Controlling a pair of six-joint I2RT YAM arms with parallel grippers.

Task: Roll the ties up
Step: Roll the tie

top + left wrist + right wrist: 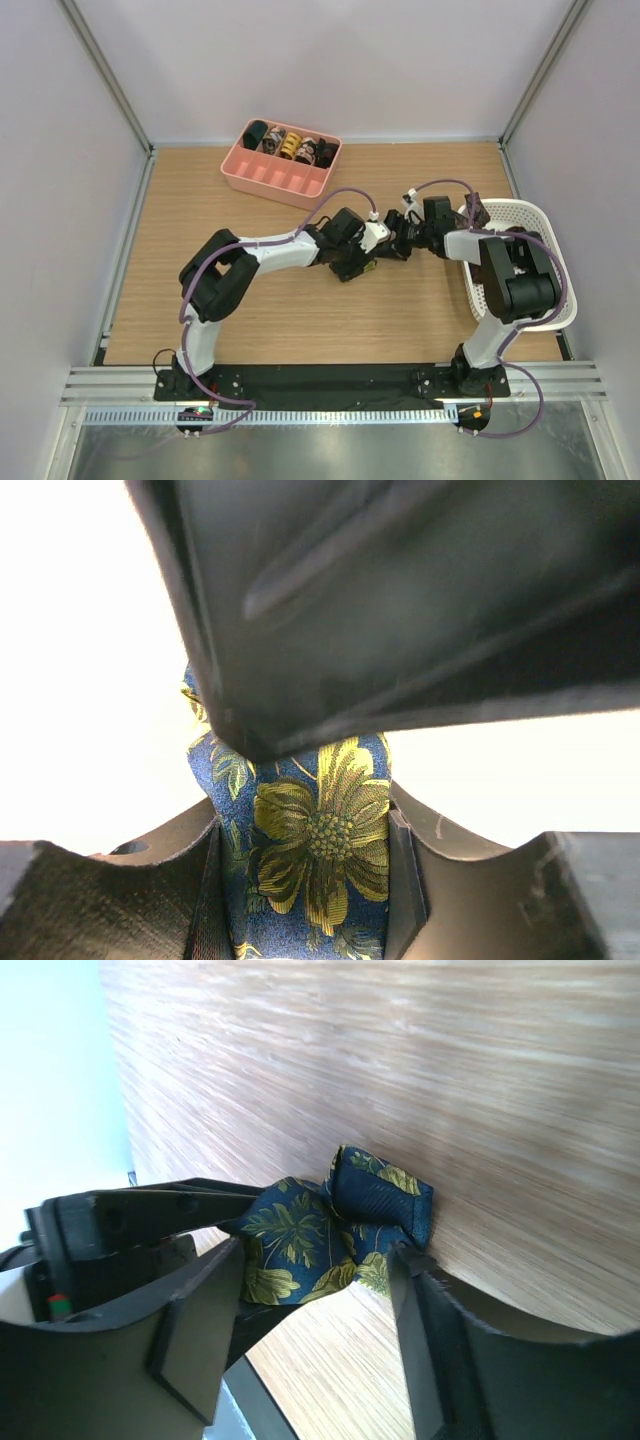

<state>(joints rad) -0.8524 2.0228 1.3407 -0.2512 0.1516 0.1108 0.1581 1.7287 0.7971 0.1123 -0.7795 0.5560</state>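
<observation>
At the middle of the desk (300, 320) both arms meet over a navy tie (380, 1195) printed with yellow-green flowers. The left end effector (305, 825) is clamped on its flat length, the fabric filling the gap. The right end effector (320, 1255) stands spread, one finger on either side of the tie's folded end, which rests on the wood. Coiled ties (290, 147) sit in a pink tray (258, 176) at the back, and a white basket (537, 214) stands at the right.

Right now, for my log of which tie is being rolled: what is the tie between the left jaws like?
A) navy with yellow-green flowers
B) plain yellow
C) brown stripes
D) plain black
A: the tie between the left jaws shows navy cloth with a yellow-green flower.
</observation>
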